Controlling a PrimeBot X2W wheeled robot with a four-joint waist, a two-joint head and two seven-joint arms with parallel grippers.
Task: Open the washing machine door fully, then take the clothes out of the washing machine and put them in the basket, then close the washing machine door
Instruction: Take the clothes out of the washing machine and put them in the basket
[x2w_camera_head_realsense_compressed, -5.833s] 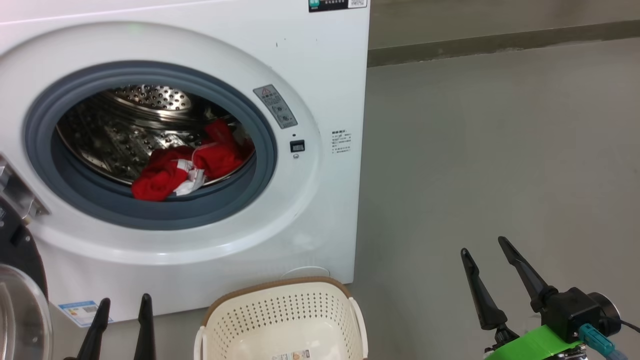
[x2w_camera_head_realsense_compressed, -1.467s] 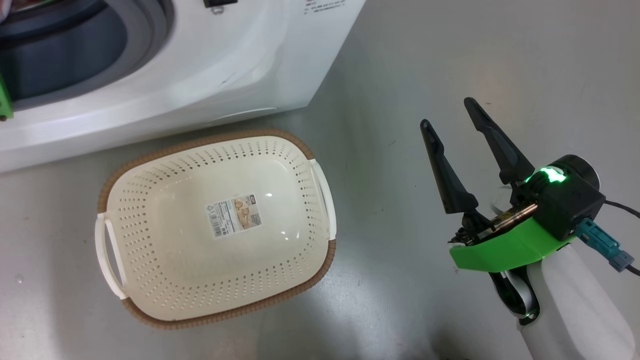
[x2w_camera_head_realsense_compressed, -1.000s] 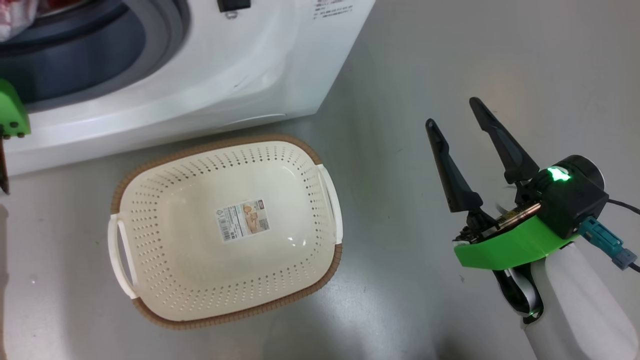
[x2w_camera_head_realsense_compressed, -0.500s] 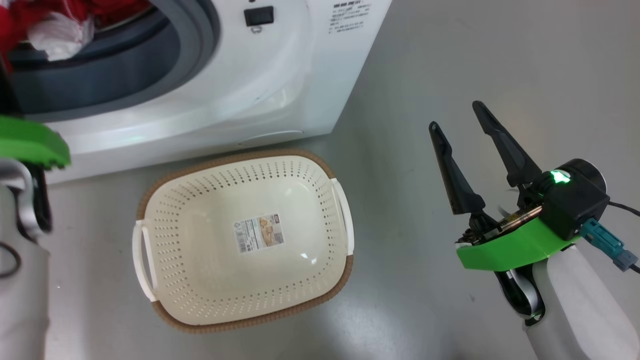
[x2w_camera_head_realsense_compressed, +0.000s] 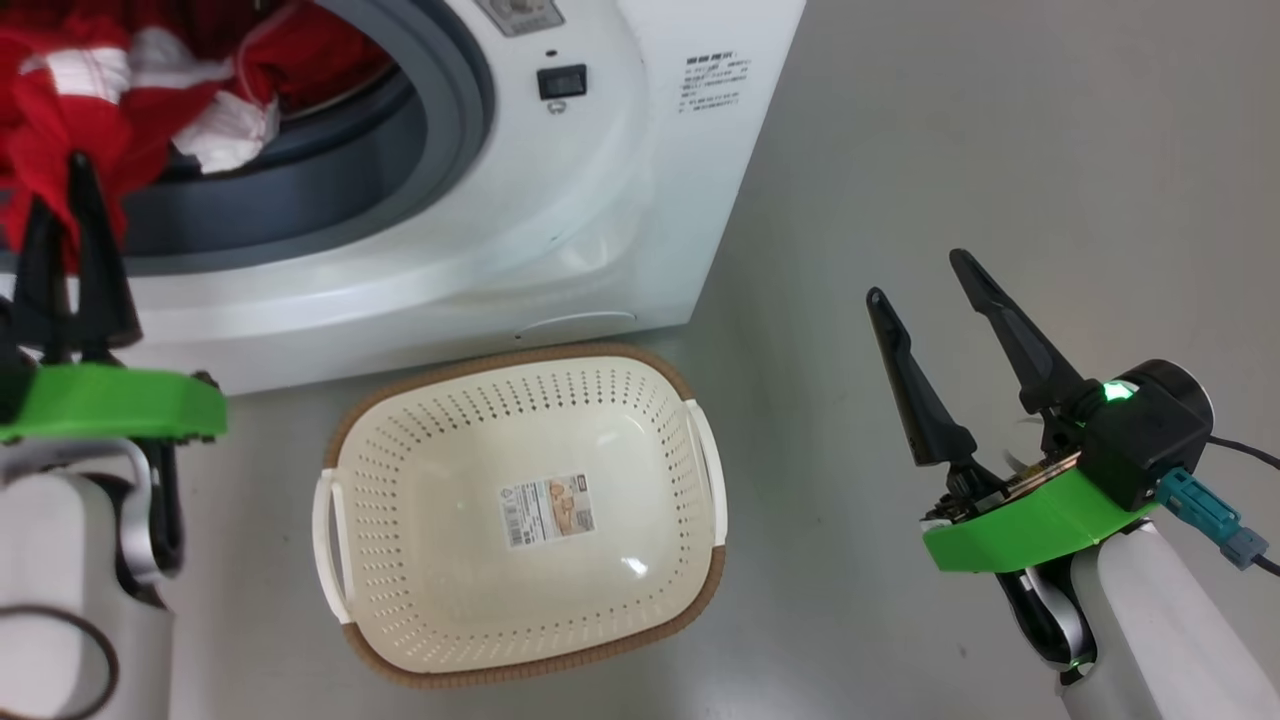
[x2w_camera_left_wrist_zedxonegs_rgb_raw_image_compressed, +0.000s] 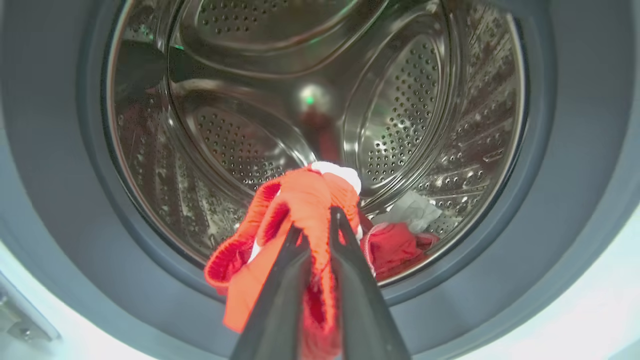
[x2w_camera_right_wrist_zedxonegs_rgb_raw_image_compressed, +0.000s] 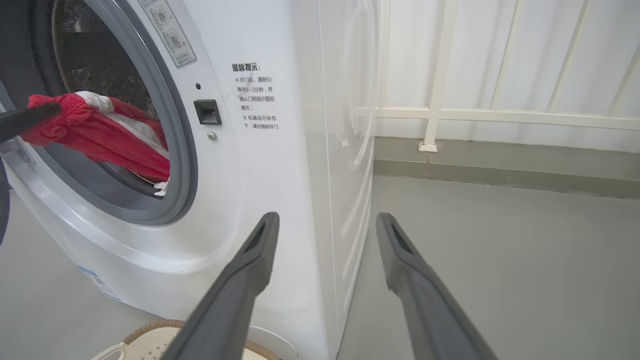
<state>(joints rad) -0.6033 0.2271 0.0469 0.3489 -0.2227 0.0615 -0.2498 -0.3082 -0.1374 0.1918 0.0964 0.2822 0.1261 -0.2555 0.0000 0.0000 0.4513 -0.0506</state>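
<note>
A: What's changed?
B: The clothes (x2w_camera_left_wrist_zedxonegs_rgb_raw_image_compressed: 305, 200) lay low in the drum (x2w_camera_left_wrist_zedxonegs_rgb_raw_image_compressed: 235, 140) a few seconds back; now the left tool (x2w_camera_left_wrist_zedxonegs_rgb_raw_image_compressed: 316, 225) is nearly closed on a red bundle, lifted at the mouth of the washing machine (x2w_camera_head_realsense_compressed: 560, 200) — so unloading is under way, I'd say.
A: And the basket (x2w_camera_head_realsense_compressed: 520, 355)?
B: On the floor just before the machine; nothing in it but its label sticker (x2w_camera_head_realsense_compressed: 547, 508) (more red lies in the drum); the right tool (x2w_camera_head_realsense_compressed: 918, 274) stands wide open, empty.
</note>
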